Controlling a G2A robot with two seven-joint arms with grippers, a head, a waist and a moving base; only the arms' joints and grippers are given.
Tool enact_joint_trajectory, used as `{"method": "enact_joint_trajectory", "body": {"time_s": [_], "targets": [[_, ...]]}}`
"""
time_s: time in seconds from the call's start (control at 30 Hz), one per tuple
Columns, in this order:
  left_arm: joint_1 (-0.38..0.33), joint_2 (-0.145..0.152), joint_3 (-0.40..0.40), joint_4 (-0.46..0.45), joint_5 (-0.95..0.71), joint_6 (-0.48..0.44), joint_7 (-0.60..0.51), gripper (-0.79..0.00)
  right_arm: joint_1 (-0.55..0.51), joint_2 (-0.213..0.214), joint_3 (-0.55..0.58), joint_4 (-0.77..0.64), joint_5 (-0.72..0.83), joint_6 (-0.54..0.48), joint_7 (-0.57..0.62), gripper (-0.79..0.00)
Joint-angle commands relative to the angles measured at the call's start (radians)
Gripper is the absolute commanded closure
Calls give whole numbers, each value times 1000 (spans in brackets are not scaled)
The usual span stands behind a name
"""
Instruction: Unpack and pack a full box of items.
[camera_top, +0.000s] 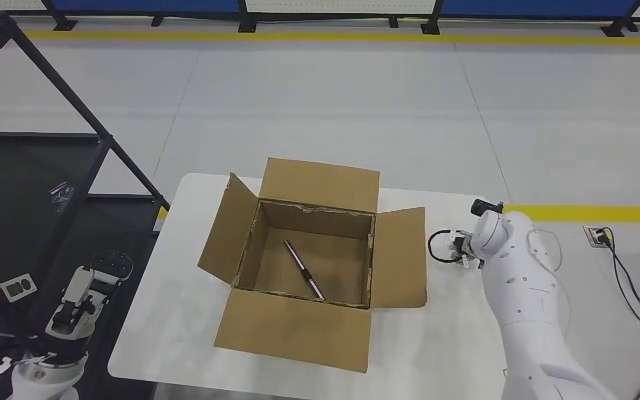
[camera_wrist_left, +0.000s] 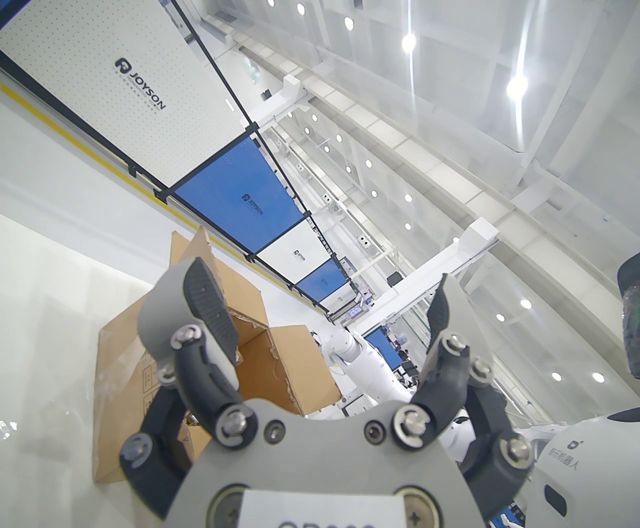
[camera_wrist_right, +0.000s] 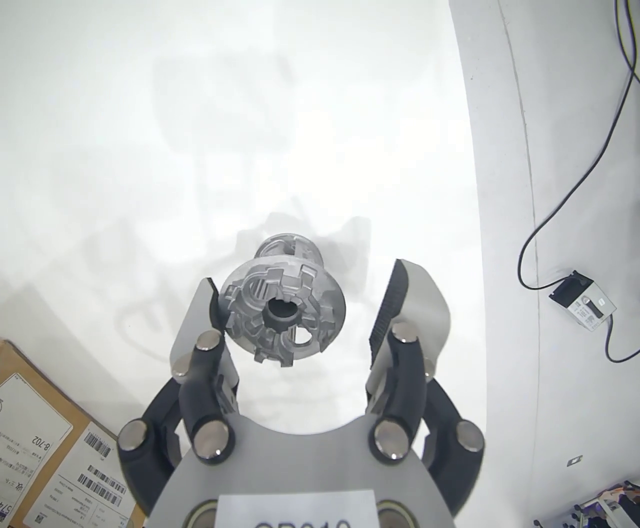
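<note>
The white table (camera_top: 160, 300) carries the open cardboard box (camera_top: 295, 330), flaps spread on all four sides. The right gripper (camera_wrist_right: 305, 280) hangs over the bare tabletop just beside the box's right-hand flap, pointing down with its jaws apart. The left gripper (camera_wrist_left: 320, 275) sits off the table's near left corner, tilted up toward the ceiling, also spread wide and holding nothing.

Between the right jaws stands a toothed metal part (camera_wrist_right: 282, 315), flange uppermost and narrow end down on the table. It is off-centre. One pad is against the flange or just beside it, too close to call, and the other pad (camera_wrist_right: 385, 305) is well clear. A thin rod (camera_top: 303, 270) lies slantwise on the box floor, apparently the only thing left inside.

Whether this is a set-down or a pick-up cannot be told. For a grasp, the gripper should probably shift sideways until the flange sits midway, so both pads meet the rim together and don't shove the part over.
</note>
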Motion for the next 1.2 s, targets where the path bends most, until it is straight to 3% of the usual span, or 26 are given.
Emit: {"method": "enact_joint_trajectory", "body": {"time_s": [0.0,0.2,0.37,0.47,0.53,0.7,0.83,1.0,1.17], "targets": [[0,0,0,0,0,0,0,-785,12,4,1,23,6,-2,-12,0],[0,0,0,0,0,0,0,-785,30,12,-3,41,21,3,-33,0],[0,0,0,0,0,0,0,-785,11,14,-3,-55,59,-8,-40,0],[0,0,0,0,0,0,0,-785,-60,8,-19,-254,101,-29,-13,0],[0,0,0,0,0,0,0,-785,-154,1,-33,-483,130,-15,21,0],[0,0,0,0,0,0,0,-785,-499,-21,-103,-1210,170,133,88,0],[0,0,0,0,0,0,0,-785,-663,-29,-180,-1518,180,158,57,0],[0,0,0,0,0,0,0,-785,-755,-31,-329,-1660,146,93,27,0],[0,0,0,0,0,0,0,-785,-720,-33,-477,-1615,110,-1,85,0]]}}
